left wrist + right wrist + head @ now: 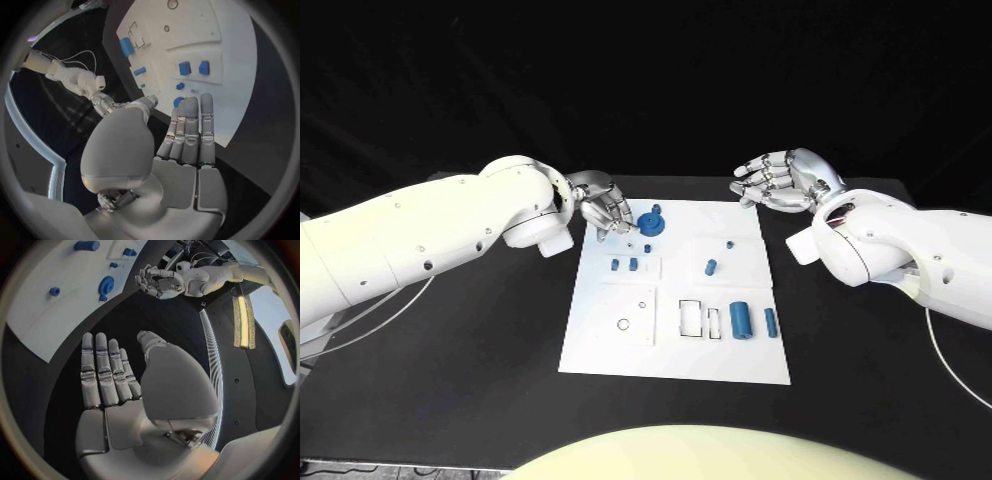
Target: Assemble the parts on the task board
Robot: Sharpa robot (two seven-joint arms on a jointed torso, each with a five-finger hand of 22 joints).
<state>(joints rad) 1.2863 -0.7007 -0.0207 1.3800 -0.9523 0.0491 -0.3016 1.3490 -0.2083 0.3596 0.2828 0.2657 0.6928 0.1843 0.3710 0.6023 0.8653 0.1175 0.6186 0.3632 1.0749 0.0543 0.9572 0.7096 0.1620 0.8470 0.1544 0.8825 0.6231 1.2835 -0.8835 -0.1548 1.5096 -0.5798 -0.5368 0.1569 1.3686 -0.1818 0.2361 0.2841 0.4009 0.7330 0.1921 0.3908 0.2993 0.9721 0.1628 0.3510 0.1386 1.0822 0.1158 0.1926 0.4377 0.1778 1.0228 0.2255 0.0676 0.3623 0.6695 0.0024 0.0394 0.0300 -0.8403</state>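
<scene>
Matte black flat table (877, 400) takes up whole foreground, backdrop behind pretty much pitch dark. Long glowing rectangular light panel (244, 322) off to side, pale curved strip (209, 347) running alongside it.

Matt white board (676, 355), smooth, plastic-looking, with shallow raised panels. Small blue parts (740, 320), smooth plastic, faintly satin. Black counter (877, 400), dull and even, without shine. Silvery left hand (603, 208) and right hand (788, 180), metallic with a brushed sheen; fingers (187, 130) segmented, smooth. Glossy white shells on the arms (430, 240).
</scene>
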